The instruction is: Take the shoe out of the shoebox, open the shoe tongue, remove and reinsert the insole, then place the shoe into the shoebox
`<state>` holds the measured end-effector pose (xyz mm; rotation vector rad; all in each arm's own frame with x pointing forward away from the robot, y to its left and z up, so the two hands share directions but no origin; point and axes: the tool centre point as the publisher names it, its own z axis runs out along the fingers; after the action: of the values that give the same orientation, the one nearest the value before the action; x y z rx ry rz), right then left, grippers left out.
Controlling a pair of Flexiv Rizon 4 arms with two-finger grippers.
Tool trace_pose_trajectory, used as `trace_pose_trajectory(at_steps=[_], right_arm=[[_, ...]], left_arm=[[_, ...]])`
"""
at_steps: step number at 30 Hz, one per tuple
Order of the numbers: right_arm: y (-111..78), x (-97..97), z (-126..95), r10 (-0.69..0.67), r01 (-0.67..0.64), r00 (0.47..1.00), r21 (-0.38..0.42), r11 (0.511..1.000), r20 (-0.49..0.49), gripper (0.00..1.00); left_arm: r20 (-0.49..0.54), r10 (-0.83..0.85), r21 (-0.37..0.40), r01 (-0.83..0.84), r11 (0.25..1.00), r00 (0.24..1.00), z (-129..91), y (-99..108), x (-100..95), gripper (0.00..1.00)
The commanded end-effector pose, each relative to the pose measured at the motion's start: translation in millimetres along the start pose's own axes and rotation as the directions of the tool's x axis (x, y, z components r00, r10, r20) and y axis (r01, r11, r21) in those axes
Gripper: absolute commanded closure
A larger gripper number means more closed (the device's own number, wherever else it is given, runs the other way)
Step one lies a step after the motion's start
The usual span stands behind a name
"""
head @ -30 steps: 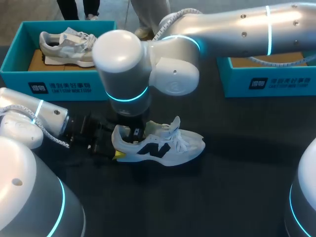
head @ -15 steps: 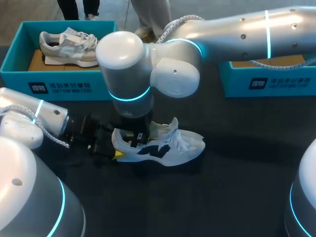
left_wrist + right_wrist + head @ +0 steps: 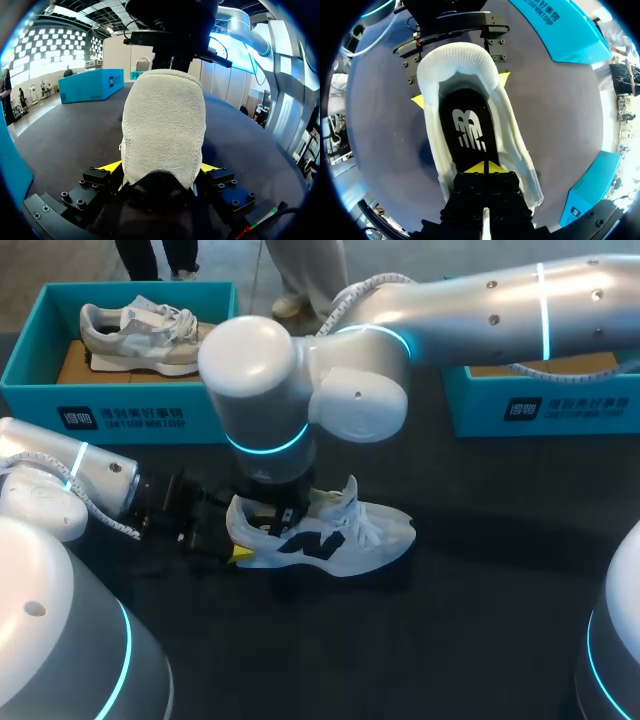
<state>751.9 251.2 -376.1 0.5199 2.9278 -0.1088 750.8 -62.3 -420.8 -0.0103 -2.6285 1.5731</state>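
**Left claw** (image 3: 161, 170): coming in low from the lower left of the head frame. Its yellow tips are pressing the heel from both sides and clamping it in place.

**Shoe** (image 3: 335, 535): a white trainer lying upright on its sole on the dark counter (image 3: 470, 590), at the centre of the head frame and outside any box. Its long axis is running left to right. The heel is pointing left into the left claw and the toe is pointing right.

**Insole** (image 3: 467, 130): black with a white mark, lying flat inside the shoe along that same axis. It is showing through the spread collar.

**Right claw** (image 3: 484, 167): reaching down from the arm that is entering at the upper right, with its wrist standing straight over the shoe's mouth. The tips are closed against each other and sitting down inside the shoe, on or just above the insole, ahead of the heel. Whether they are pinching its edge is not clear from here.

**Governing relation**: the right claw is sitting directly above the insole and the left claw is sitting behind the heel. Any lift of the insole will probably be going up and out through the mouth while the heel is being held down.

**Shoebox** (image 3: 110, 405): teal, at the upper left of the head frame, well apart from the shoe and carrying a second trainer (image 3: 135, 332).

**Further teal box** (image 3: 545, 405): lying at the upper right.
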Motion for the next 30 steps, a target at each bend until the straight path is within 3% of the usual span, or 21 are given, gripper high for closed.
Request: trace_pose_trajectory(at_steps=[1,2,5,13,21,30], right_arm=[[5.0,-0.2,2.6,-0.005,0.005,1.0,-0.006,1.0,0.005,0.67],[6.1,-0.3,2.4,-0.009,0.009,1.0,-0.008,1.0,0.005,0.6],[7.9,0.0,3.6,-0.017,0.017,1.0,-0.009,1.0,0.002,0.55],[11.7,-1.3,12.2,-0.048,0.048,0.999,-0.007,0.999,-0.014,0.52],[15.2,1.0,30.6,-0.122,0.123,0.988,0.006,0.992,-0.096,0.45],[10.7,15.7,57.7,-0.152,0.159,0.967,0.017,0.987,-0.207,0.51]], left_arm=[[0.0,0.0,-0.003,0.0,1.0,1.0,0.6,1.2,-0.7,1.0],[0.0,0.0,-0.003,0.0,1.0,1.0,0.6,1.2,-0.7,1.0],[0.0,0.0,-0.003,0.0,1.0,1.0,0.6,1.2,-0.7,1.0],[0.0,0.0,-0.003,0.0,1.0,1.0,0.6,1.2,-0.7,1.0],[0.0,0.0,-0.003,0.0,1.0,1.0,0.6,1.2,-0.7,1.0],[0.0,0.0,-0.003,0.0,1.0,1.0,0.6,1.2,-0.7,1.0]])
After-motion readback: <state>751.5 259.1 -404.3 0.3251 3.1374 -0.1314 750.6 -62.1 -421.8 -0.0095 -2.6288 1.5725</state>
